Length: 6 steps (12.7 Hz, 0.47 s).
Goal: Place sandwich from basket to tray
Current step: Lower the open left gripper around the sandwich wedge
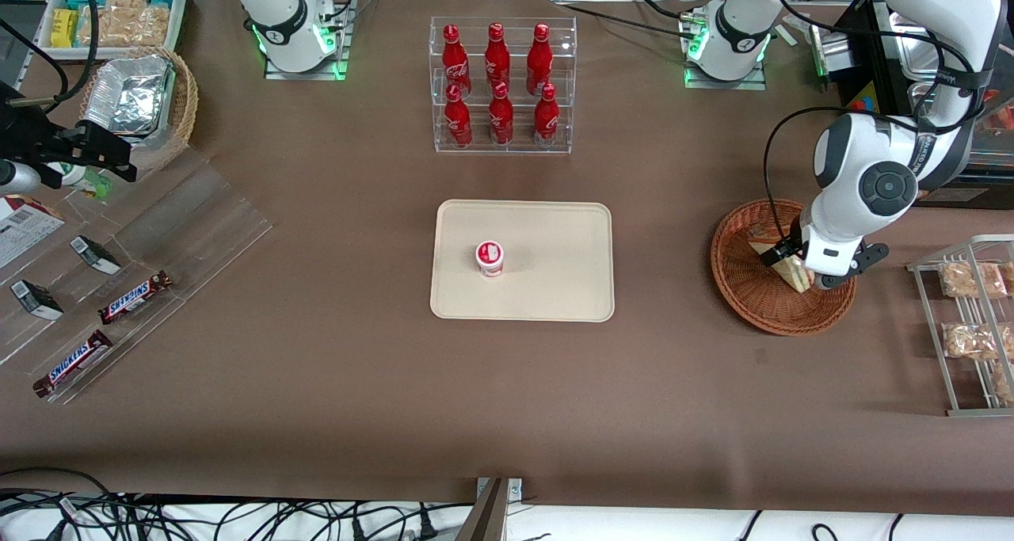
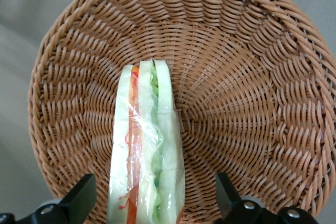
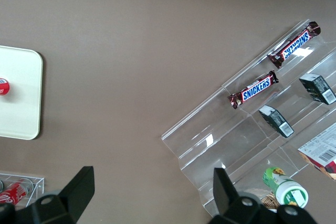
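Gripper (image 2: pixel 152 203) over the basket (image 1: pixel 752 303), fingers (image 2: pixel 79 199) spread wide either side of the sandwich (image 2: pixel 147 166), not touching it. Sandwich stands on edge in basket, toward working arm's end. Tray (image 1: pixel 554 240) mid-table, well apart, a small red-lidded cup (image 1: pixel 489 257) on it.

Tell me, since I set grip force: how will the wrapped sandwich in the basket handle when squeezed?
The sandwich looks soft, so it probably squashes easily. Its clear wrap may be slippery. Standing on edge in the basket, it might tip. The open hand straddles it.
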Each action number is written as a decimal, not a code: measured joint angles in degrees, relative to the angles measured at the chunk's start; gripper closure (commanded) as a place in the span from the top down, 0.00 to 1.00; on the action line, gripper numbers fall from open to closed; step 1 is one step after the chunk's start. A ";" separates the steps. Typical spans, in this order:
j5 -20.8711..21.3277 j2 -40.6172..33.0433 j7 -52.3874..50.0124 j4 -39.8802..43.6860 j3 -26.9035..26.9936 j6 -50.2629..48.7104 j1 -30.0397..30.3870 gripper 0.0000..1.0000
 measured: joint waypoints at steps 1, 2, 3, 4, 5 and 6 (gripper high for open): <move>0.00 0.00 -0.21 -0.55 0.00 0.89 0.02 0.90; 0.00 0.00 -0.72 -1.00 0.00 1.59 0.07 0.81; 0.00 0.00 -1.55 -1.28 0.01 1.89 0.12 0.73; 0.00 -0.01 -1.90 -1.37 0.02 1.96 0.15 0.69; 0.00 -0.02 -2.28 -1.39 0.04 1.99 0.24 0.62; 0.00 -0.05 -2.41 -1.39 0.07 1.99 0.43 0.56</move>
